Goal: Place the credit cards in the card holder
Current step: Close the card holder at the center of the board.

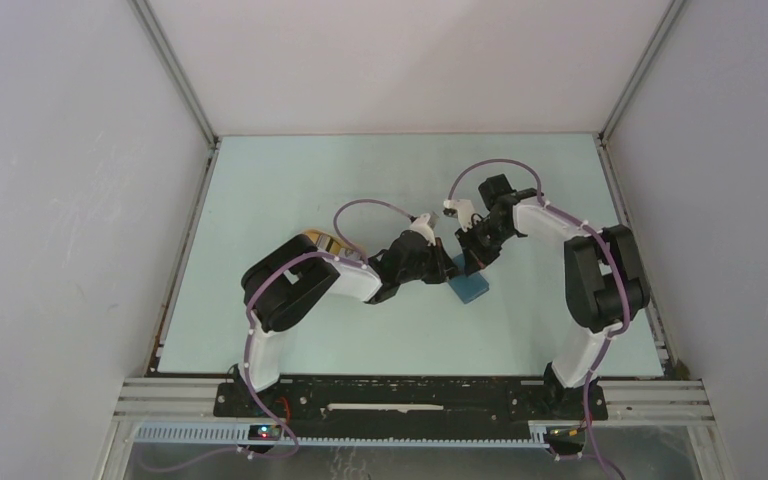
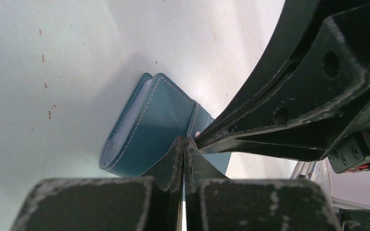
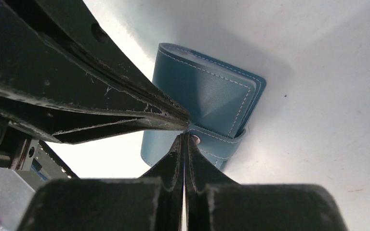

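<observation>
The teal card holder point(image 1: 472, 287) lies folded on the table between the two arms. It also shows in the left wrist view point(image 2: 149, 125) and the right wrist view point(image 3: 207, 94). Its snap tab point(image 3: 219, 143) wraps round one edge. My left gripper point(image 1: 444, 264) is shut, its tips point(image 2: 184, 140) against the holder at the tab. My right gripper point(image 1: 471, 256) is shut too, its tips point(image 3: 184, 136) at the tab's snap end. The two grippers' tips meet there. I see nothing clamped between either pair of fingers. No loose credit cards show; a pale layer lies between the holder's flaps.
A tan tray point(image 1: 320, 240) lies behind the left arm's elbow, mostly hidden. Grey walls enclose the pale green table point(image 1: 290, 180) at the left, back and right.
</observation>
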Available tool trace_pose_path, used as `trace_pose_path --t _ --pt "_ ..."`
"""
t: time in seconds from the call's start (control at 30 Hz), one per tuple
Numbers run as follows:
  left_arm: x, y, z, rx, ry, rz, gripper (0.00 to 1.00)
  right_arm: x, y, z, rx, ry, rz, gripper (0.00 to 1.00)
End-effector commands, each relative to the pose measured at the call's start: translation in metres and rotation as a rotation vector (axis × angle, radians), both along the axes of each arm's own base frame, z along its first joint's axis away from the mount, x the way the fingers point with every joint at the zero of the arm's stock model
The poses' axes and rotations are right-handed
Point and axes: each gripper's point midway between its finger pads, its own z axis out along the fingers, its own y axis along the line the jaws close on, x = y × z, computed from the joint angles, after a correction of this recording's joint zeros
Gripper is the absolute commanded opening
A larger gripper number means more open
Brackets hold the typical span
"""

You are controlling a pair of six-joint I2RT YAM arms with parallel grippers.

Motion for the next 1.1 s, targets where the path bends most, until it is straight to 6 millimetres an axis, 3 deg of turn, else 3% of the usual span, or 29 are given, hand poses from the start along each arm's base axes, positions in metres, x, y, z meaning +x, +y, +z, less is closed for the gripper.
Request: trace_pose_path --t 0.0,0.27,0.73,0.83,0.93,1.07 --pt "-0.002 0.024 -0.030 0.111 0.012 0.039 0.00 -0.018 0.004 -0.028 -0.023 0.111 0.012 0.00" --pt "-0.001 0.024 -0.027 0.105 0.005 0.043 0.01 -0.018 0.002 -0.032 -0.035 0.130 0.003 0.00" --pt "-0.007 0.033 0.000 0.091 -0.048 0.038 0.08 -0.010 0.006 -0.011 0.045 0.080 0.000 0.03" --pt "-0.012 0.044 0.014 0.085 -0.081 0.049 0.10 -0.009 0.010 -0.006 0.056 0.045 0.010 0.15" --pt "-0.019 0.061 0.040 0.077 -0.135 0.062 0.17 -0.004 0.014 0.010 0.084 -0.017 0.029 0.39" --pt "-0.034 0.090 0.078 0.085 -0.227 0.068 0.29 0.005 0.016 0.066 0.147 -0.231 0.051 0.63"
